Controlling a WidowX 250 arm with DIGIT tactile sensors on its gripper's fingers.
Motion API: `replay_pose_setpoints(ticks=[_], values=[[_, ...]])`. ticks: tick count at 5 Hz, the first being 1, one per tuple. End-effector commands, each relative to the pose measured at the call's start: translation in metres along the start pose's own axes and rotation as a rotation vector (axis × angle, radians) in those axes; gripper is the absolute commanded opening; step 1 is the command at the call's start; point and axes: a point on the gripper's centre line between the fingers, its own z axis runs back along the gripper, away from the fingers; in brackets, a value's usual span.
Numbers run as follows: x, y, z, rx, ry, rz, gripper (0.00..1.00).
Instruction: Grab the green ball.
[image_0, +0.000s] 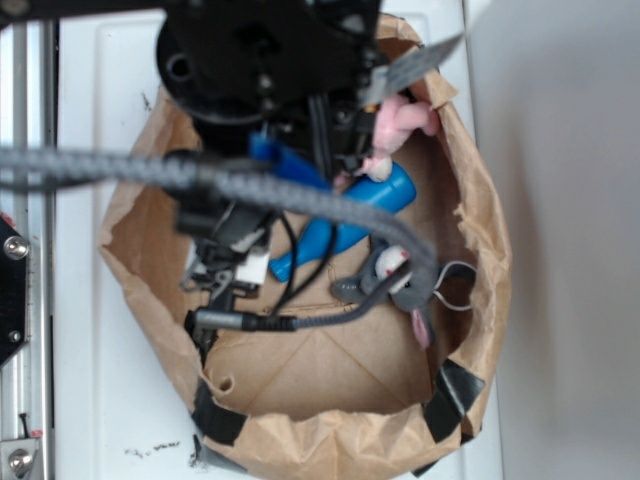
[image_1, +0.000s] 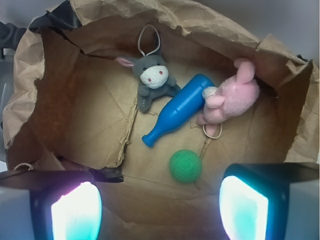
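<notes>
The green ball (image_1: 185, 166) is a small dimpled sphere lying on the floor of a brown paper bag (image_1: 45, 85), just below the neck of a blue bottle. My gripper (image_1: 160, 210) hangs above the bag floor, open and empty. Its two fingers (image_1: 75, 212) glow at the bottom left and bottom right of the wrist view. The ball lies ahead of the fingertips, nearer the right finger, and touches neither. In the exterior view the arm (image_0: 250, 60) covers the bag's middle and hides the ball.
A blue plastic bottle (image_1: 177, 110) lies diagonally in the bag. In the wrist view a grey plush donkey (image_1: 152, 77) is at its left and a pink plush rabbit (image_1: 230, 97) at its right. The bag's crumpled walls (image_0: 300, 440) surround everything. A grey cable (image_0: 300, 195) crosses the exterior view.
</notes>
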Motion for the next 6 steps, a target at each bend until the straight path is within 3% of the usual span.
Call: replay_pose_setpoints(ticks=[1,2,6], values=[[-0.015,0.01,-0.005,0.02,-0.054,-0.011,1.0],[-0.025,0.023,-0.042,0.022,-0.059,-0.037,1.0],[-0.014,0.023,-0.149,0.198,0.092,-0.056,1.0]])
